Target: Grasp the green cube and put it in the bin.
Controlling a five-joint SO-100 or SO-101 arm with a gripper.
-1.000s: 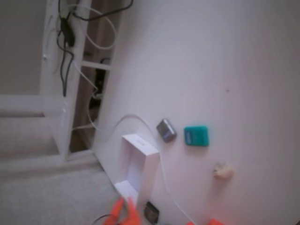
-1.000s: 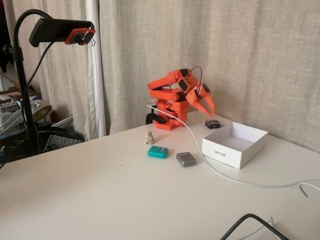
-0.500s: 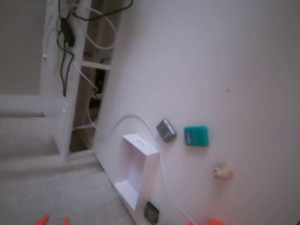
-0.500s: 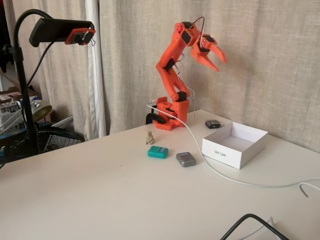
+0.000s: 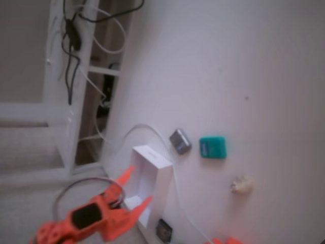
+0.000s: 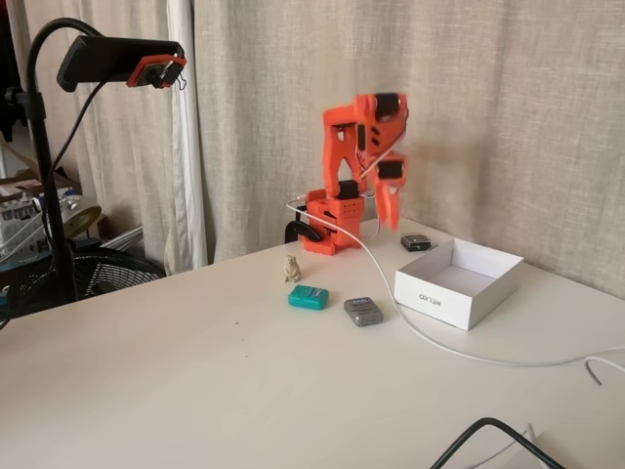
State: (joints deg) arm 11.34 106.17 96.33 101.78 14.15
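Two fixed views of one scene. The orange arm [image 6: 354, 166] stands at the far edge of the white tabletop [image 6: 195, 391], folded over with its gripper [image 6: 391, 217] pointing down, in the air, above the gap between its base and the bin [image 6: 459, 283]. In the high fixed view the gripper [image 5: 138, 189] enters from the lower left, and its jaws are spread wide apart with nothing between them; the two pointed tips sit over the near end of the bin [image 5: 152, 180].

The green cube [image 6: 309, 297] rests on the tabletop, well apart from the gripper and outside the bin. In the side fixed view it lies left of the grey block [image 6: 363, 312], with the small beige figure [image 6: 291, 268] just behind it. In the high fixed view the cube [image 5: 213, 147] lies right of the grey block [image 5: 180, 141] and above the beige figure [image 5: 241, 185].

The bin is an open white box, empty as far as its interior shows. A white cable [image 6: 439, 344] runs from the arm's base across the tabletop past the bin's front corner. A small dark object [image 6: 416, 242] lies behind the bin.

At left in the side fixed view, a camera [image 6: 122, 59] hangs on a black gooseneck stand.
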